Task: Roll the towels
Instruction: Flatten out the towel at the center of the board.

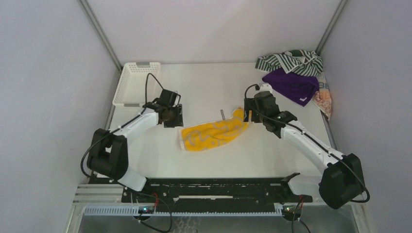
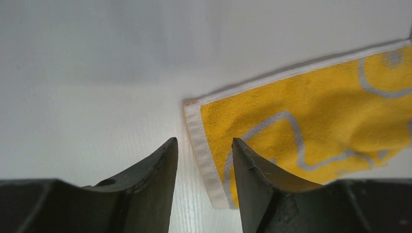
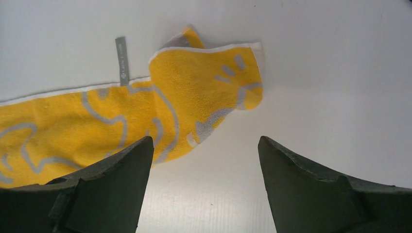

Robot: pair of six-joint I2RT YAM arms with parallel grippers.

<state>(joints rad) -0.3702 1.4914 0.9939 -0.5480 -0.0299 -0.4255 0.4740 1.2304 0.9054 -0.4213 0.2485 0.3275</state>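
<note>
- The yellow terry towel with pale grey squiggles and a white hem lies at the centre of the top view. It is stretched out slantwise from lower left to upper right, flat and not yet rolled.
- Its upper-right end is folded over on itself, with a small grey tag loop sticking out from the long edge there.
- By my reading you are not yet at the start of this roll, lining up on the short hem at the lower-left end.
- The next move calls for the fingers to come down onto that hem, pinch it at the towel's upper-left corner, and spread the towel out before rolling.
- Your left gripper stands about half open. The white hem shows flat on the table in the gap, and nothing is pinched.
- Your right gripper is spread wide and empty. It sits over bare table just beside the folded end, with one finger above the cloth.
- The other towels wait heaped in the upper-right corner: the green-and-white striped cloth, the solid purple cloth and the orange-beige patterned cloth.
- The white plastic lattice basket sits at upper left, well apart from the yellow towel.
</note>
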